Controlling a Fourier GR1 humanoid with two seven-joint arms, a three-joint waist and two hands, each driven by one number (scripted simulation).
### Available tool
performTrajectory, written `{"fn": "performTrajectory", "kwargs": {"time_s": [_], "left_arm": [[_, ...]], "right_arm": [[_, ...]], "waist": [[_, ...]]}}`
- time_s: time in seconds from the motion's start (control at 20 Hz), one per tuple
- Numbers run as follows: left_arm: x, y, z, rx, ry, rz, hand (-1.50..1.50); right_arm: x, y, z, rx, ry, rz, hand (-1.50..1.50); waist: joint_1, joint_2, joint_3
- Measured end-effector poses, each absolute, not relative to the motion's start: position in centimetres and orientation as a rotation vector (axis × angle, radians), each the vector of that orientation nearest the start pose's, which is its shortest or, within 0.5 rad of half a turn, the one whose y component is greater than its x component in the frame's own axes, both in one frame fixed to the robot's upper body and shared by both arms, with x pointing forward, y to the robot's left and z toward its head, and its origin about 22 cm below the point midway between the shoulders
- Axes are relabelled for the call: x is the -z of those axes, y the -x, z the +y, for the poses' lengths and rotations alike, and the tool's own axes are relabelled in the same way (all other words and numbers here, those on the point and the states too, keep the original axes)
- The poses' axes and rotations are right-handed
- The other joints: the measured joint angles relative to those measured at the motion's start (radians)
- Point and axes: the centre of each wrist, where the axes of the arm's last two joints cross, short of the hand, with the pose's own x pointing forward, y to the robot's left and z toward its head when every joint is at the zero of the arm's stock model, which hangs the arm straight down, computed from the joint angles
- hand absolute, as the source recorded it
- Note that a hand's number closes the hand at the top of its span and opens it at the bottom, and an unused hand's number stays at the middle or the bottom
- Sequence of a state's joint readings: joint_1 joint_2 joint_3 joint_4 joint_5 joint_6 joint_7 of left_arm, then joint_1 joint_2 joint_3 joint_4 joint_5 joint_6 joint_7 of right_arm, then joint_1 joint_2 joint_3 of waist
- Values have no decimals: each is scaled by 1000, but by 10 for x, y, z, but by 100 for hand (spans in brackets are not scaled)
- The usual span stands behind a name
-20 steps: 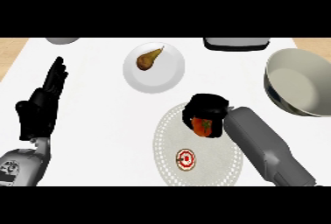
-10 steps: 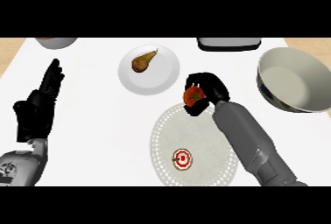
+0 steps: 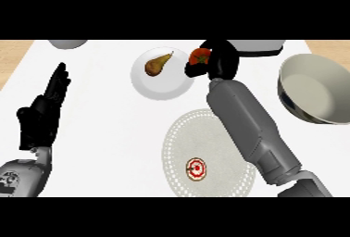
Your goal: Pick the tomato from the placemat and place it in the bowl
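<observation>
The tomato (image 3: 199,56) is off the placemat (image 3: 209,153) and sits enclosed in the curled fingers of the right hand (image 3: 217,60), at about 12 o'clock from the placemat and just beside the right rim of the white plate (image 3: 160,85). One second ago the hand was closed over the tomato on the upper part of the placemat. Since then the hand has travelled toward the far edge of the counter, carrying the tomato with it.

Judgement: the pick is complete and the transfer is in progress. The bowl (image 3: 321,92) lies at roughly 3 to 4 o'clock from the tomato, well apart, so a move to the right is still required before release.

The plate holds a pear (image 3: 156,65). The placemat carries a small red and white emblem (image 3: 196,168) near its lower part.

The left hand (image 3: 42,113) rests at the view's left, fingers straight and close together, holding nothing.

The counter top (image 3: 103,134) is white, with a tan strip at the far corners. Two grey-white objects, cut off, lie at its far edge.
</observation>
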State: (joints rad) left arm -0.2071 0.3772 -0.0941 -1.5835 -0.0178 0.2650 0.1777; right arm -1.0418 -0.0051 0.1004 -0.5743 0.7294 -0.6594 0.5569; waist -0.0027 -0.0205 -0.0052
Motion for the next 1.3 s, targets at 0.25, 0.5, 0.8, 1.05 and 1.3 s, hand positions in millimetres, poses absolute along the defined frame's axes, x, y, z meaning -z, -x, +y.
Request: {"fn": "performTrajectory", "kwargs": {"time_s": [0.25, 0.5, 0.8, 1.05, 1.3], "left_arm": [[-75, -284, 267, 161, -410, -1634, 0], [-78, -287, 272, 163, -407, -1632, 0], [-76, -288, 274, 155, -408, -1639, 0], [-79, -289, 270, 161, -395, -1647, 0], [-77, -292, 262, 162, -395, -1651, 0]], "right_arm": [[-111, -433, -73, -167, 1094, -1331, 150], [-127, -439, -109, -46, 1191, -1310, 150], [-121, -433, -182, 88, 1285, -1309, 150], [-115, -425, -244, 132, 1405, -1276, 150], [-97, -413, -302, 93, 1548, -1172, 150]], "waist": [[-7, 6, 2], [-13, 11, 4], [-13, 15, 5], [-4, 19, 5], [1, 22, 6]]}}
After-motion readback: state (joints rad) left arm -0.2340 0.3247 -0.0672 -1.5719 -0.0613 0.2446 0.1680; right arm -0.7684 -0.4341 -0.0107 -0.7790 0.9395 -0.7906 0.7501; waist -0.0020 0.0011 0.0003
